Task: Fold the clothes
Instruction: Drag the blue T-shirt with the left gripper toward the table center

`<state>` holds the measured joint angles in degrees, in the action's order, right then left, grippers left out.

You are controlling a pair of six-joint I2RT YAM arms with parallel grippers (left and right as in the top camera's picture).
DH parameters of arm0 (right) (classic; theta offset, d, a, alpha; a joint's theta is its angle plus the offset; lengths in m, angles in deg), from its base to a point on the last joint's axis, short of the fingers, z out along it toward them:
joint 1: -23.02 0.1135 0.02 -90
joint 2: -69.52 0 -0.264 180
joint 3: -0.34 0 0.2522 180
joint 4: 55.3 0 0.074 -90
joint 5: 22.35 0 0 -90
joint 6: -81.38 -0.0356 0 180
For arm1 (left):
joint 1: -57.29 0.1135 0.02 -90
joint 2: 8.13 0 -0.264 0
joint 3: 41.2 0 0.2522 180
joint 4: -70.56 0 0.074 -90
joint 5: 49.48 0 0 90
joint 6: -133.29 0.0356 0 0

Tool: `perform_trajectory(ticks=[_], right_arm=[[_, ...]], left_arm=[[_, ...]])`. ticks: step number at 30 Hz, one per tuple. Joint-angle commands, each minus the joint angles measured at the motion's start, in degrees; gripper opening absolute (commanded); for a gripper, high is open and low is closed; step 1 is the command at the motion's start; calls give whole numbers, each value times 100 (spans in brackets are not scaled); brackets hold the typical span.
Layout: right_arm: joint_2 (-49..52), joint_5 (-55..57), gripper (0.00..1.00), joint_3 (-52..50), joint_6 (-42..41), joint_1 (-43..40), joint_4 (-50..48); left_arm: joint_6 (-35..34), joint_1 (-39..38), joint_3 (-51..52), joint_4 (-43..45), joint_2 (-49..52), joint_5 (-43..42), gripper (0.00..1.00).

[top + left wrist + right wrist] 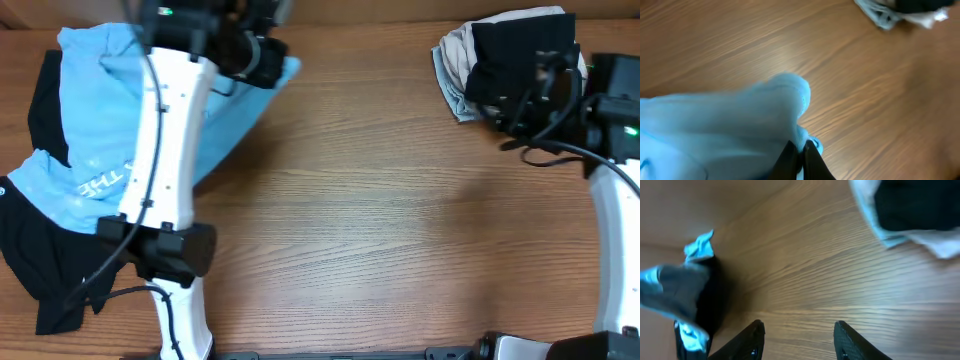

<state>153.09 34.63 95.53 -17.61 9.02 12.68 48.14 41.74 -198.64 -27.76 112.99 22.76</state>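
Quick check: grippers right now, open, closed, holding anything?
Left gripper: closed on the blue T-shirt.
Right gripper: open, holding nothing.

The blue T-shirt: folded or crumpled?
Crumpled: the blue T-shirt lies bunched over a black garment, one edge pinched by the left gripper.

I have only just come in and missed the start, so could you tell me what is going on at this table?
A two-armed robot is folding clothes. The left gripper is shut on a bunched edge of the light blue T-shirt, which partly lies over a black garment on the left of the table. The right gripper is open and empty, by a small pile of clothes at the far right. The shirt is not yet folded.
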Motion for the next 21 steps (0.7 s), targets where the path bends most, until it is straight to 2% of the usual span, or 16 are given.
perform_trajectory(ticks=[1,12,13,17,21], right_arm=[[-260,-13,49,160,48,-402,94],[-291,-9,50,160,337,-1259,444],[-291,-9,54,160,389,-1340,435],[-291,-13,55,160,437,-1751,420],[-291,-17,55,160,437,-2159,452]], left_arm=[[-66,-557,170,273,22,-267,4],[-597,-2033,417,1733,693,-356,4],[-658,-2133,417,1893,789,-450,4],[-885,-2490,417,2621,1106,-1082,4],[-1021,-2822,417,3185,1213,-1189,4]])
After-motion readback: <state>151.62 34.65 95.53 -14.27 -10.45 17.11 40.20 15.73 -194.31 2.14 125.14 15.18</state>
